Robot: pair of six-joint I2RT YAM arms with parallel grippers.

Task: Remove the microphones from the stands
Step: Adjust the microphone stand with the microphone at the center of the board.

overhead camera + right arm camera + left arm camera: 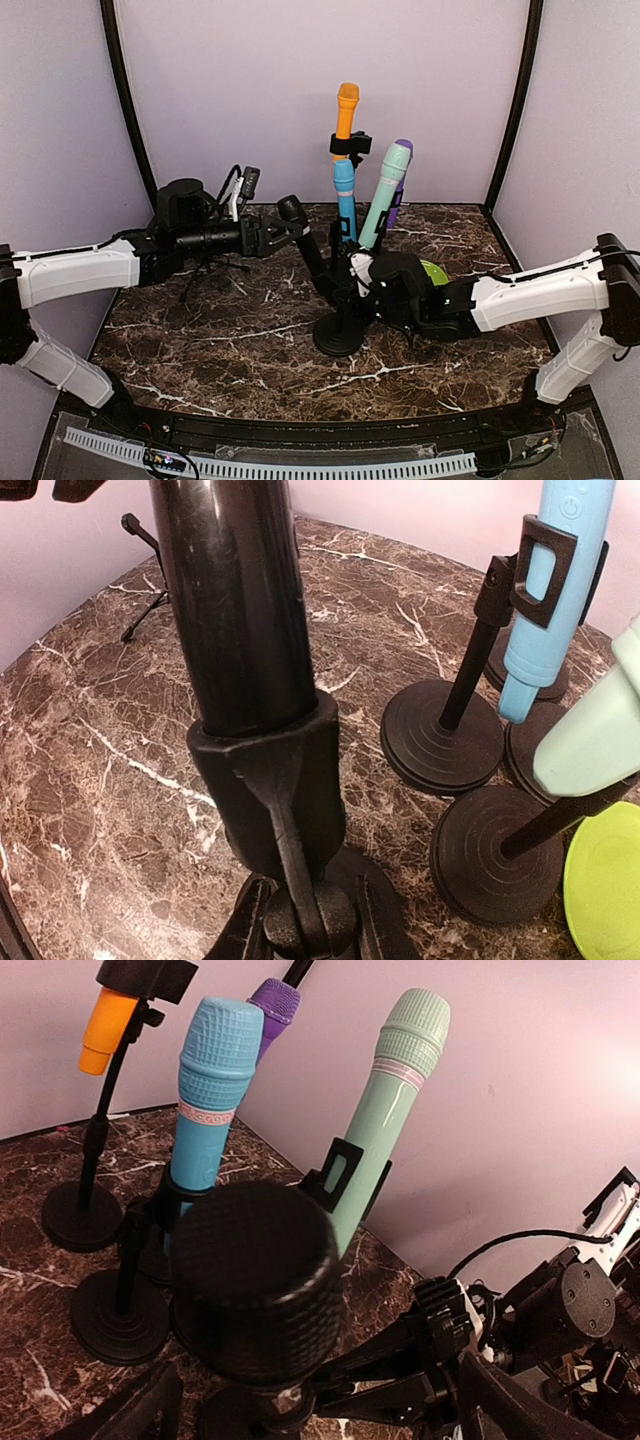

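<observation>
Presently the black microphone (308,242) is being carried, tilted, in the clip of its stand (340,335) on the bench (200,330). The stem is being clenched by the right tool (357,282); the left tool (270,236) is being held released around the head. The stiff, smooth body (likely slippery) is best gripped below the grille. No writing is being made out.

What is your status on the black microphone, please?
Left claw open at black microphone head. Right claw shut on stand. Microphone not yet lifted out. Blue microphone, mint microphone close behind.
</observation>
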